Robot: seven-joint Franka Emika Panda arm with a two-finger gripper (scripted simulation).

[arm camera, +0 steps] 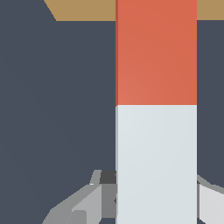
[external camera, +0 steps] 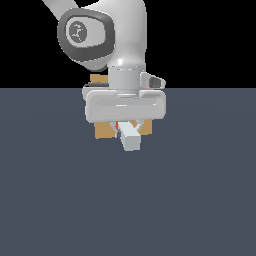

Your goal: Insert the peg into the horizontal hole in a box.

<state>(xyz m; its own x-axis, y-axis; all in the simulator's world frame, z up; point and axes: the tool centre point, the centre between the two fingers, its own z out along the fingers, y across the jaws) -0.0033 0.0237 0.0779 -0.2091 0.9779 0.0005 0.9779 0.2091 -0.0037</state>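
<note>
My gripper (external camera: 127,125) is shut on the peg (external camera: 131,137), which it holds level a little above the floor. The peg's white half points toward the exterior camera; only a sliver of its orange-red half shows under the hand. In the wrist view the fingers (arm camera: 87,203) clamp the white half of the peg (arm camera: 156,144), and its orange-red half reaches toward the tan box (arm camera: 83,9). The box (external camera: 103,131) stands right behind the gripper, mostly hidden by the hand. The hole is hidden. I cannot tell whether the peg's tip touches the box.
The dark grey floor (external camera: 128,200) spreads all around. The arm's large white wrist joint (external camera: 100,35) rises above the hand and covers the top of the box.
</note>
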